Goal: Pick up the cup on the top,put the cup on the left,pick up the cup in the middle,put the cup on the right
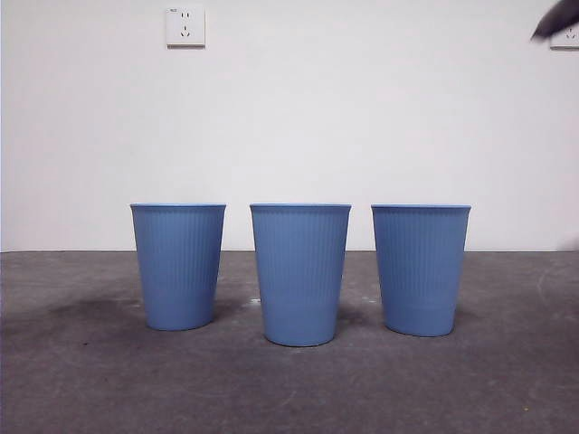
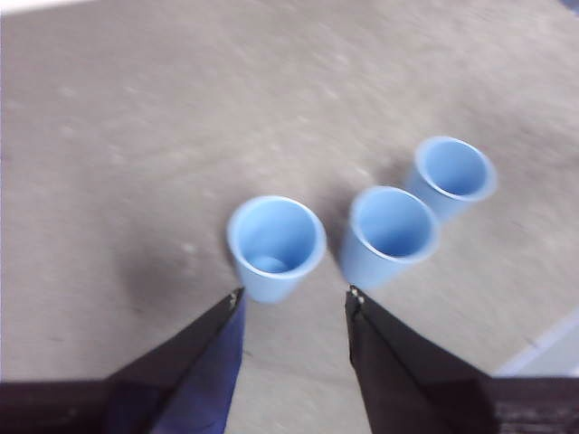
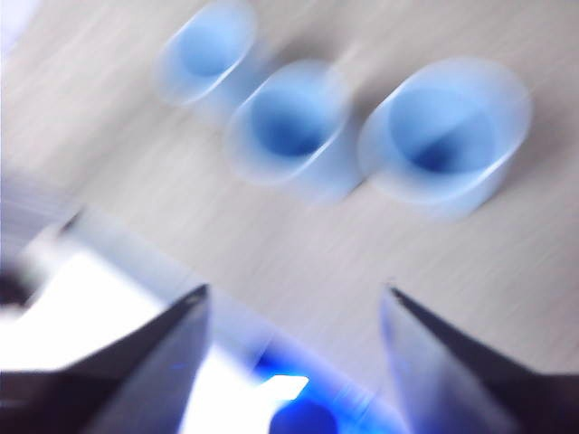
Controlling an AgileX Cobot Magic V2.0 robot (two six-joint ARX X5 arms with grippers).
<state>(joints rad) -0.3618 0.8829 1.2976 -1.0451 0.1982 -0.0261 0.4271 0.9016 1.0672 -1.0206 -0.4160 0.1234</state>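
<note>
Table (image 1: 81,380) first: I see its grey, scuffed surface filling the lower part of the front view, with a plain white wall (image 1: 362,108) behind it.

On the table stand three blue ribbed cups in a row, all upright and none touching. In the front view I have the left cup (image 1: 178,267) left of centre, the middle cup (image 1: 299,274) at the centre and slightly lower in the frame, so a little nearer to the camera, and the right cup (image 1: 421,269) right of centre. No cup sits inside another that I can see; each stands alone.

My left hand (image 2: 294,294) hovers above the table with its jaws partly open and nothing between them. In its wrist view one cup appears just beyond the jaw tips, the other two trailing off toward the upper right of that frame.

My right hand (image 3: 294,294) is also up off the table, jaws wide apart and holding nothing. Its wrist view is heavily blurred, with the three cups across the upper part of the frame.

In the front view, a dark arm tip (image 1: 554,20) shows at the upper right corner, a wall socket (image 1: 185,26) at upper left, and part of another socket (image 1: 568,36) by the right edge.
</note>
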